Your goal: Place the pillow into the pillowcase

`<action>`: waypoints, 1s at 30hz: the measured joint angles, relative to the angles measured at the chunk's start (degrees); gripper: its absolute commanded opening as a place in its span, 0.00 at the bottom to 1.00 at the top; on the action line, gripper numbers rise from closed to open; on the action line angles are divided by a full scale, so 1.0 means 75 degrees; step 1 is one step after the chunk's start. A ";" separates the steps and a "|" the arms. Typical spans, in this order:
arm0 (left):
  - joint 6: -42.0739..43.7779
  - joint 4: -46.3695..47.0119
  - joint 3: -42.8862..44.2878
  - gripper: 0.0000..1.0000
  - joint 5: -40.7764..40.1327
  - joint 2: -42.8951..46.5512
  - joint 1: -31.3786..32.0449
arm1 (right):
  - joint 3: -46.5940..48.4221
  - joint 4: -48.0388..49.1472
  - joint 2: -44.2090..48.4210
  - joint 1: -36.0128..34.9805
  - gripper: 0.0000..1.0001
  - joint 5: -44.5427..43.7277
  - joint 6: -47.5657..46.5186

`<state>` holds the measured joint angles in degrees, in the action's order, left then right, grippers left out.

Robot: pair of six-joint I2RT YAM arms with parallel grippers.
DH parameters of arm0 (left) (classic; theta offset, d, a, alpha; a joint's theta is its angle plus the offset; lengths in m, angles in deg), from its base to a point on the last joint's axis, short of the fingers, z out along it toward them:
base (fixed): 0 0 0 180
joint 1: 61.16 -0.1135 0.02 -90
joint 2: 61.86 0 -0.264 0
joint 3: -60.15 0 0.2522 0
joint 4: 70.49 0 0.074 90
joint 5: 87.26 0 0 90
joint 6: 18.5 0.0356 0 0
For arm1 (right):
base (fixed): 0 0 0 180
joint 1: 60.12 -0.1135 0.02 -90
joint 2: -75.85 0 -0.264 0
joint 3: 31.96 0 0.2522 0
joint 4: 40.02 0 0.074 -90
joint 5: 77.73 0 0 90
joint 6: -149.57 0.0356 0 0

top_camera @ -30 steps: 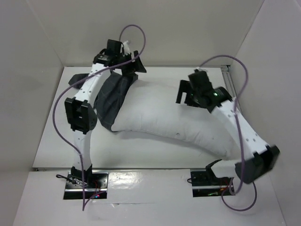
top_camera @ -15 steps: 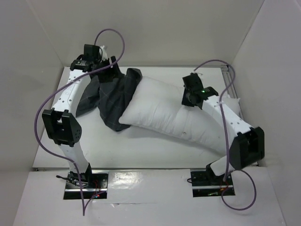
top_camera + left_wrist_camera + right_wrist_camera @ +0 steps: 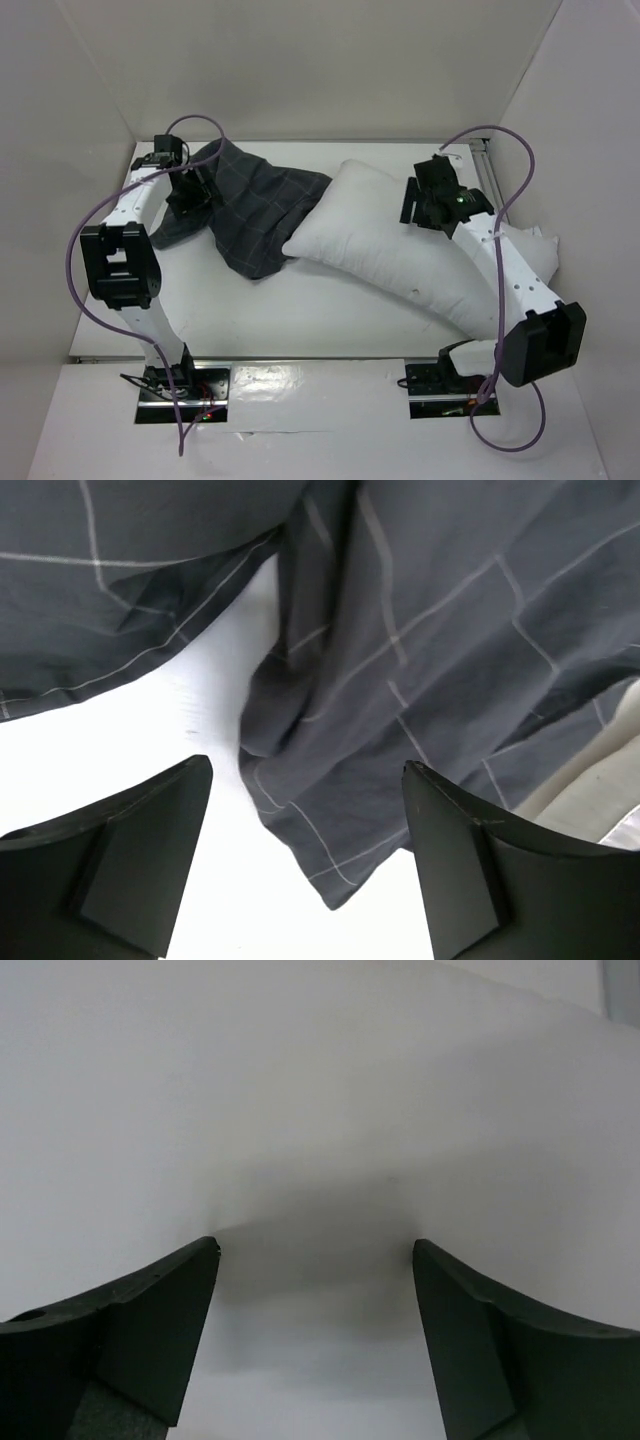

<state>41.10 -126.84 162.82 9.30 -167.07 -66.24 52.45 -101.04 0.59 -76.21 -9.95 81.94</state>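
Crumpled dark grey grid-lined pillowcase (image 3: 262, 205) lies far left, touching the soft white pillow (image 3: 400, 262); left gripper (image 3: 305, 780) and right gripper (image 3: 315, 1255) gape wide, empty.

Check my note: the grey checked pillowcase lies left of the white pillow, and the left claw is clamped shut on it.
Wrong on the grip: the left claw is open, not clamped on the pillowcase. The left wrist view shows its fingers wide apart with the cloth loose below. The pillowcase does lie left of the white pillow.
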 measured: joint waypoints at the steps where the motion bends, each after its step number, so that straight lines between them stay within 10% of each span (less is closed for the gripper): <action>1: -0.0015 0.0044 -0.0079 0.92 0.0035 -0.0026 -0.0041 | 0.0128 -0.0009 -0.0041 -0.0117 0.90 0.0082 -0.0073; 7: -0.0216 0.0277 0.0347 0.76 0.0539 -0.1096 -0.0163 | 0.1743 0.0128 -0.0985 -0.1693 0.99 0.0536 -0.0210; 8: -0.0230 0.0289 0.0560 0.67 0.0641 -0.1370 -0.0160 | 0.2069 0.0096 -0.1244 -0.1935 0.99 0.0530 -0.0233; 9: -0.0251 0.0356 0.0804 0.27 0.0781 -0.1696 -0.0160 | 0.2416 0.0146 -0.1562 -0.2159 0.99 0.0539 -0.0256; 11: -0.0271 0.0391 0.1160 0.00 0.0973 -0.2136 -0.0169 | 0.3203 0.0090 -0.2328 -0.2538 0.99 0.0501 -0.0321; 17: -0.0347 0.0131 0.2326 0.00 0.1349 -0.2489 -0.0393 | 0.4162 0.0087 -0.4316 -0.2838 0.98 0.0321 -0.0452; 22: -0.0344 0.0087 0.3322 0.00 0.1201 -0.2264 -0.0799 | 0.3331 0.0364 -0.4596 -0.2833 0.04 0.0050 -0.0443; 25: -0.0265 -0.0050 0.3657 0.26 0.0924 -0.2084 -0.0991 | 0.2713 0.0842 -0.4176 -0.2818 0.00 0.0017 -0.0245; 28: -0.0015 -0.0350 0.4013 0.86 0.0659 -0.2075 -0.1026 | 0.1990 0.1221 -0.3465 -0.2795 0.00 0.0067 -0.0137; 30: 0.0125 -0.0557 0.4124 0.98 0.0399 -0.2075 -0.0959 | 0.1647 0.1244 -0.3045 -0.2786 0.00 0.0122 -0.0119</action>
<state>42.04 -131.01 193.75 12.30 -182.63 -73.43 64.80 -91.71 -22.25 -97.11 -9.03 81.05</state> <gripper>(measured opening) 0.819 0.039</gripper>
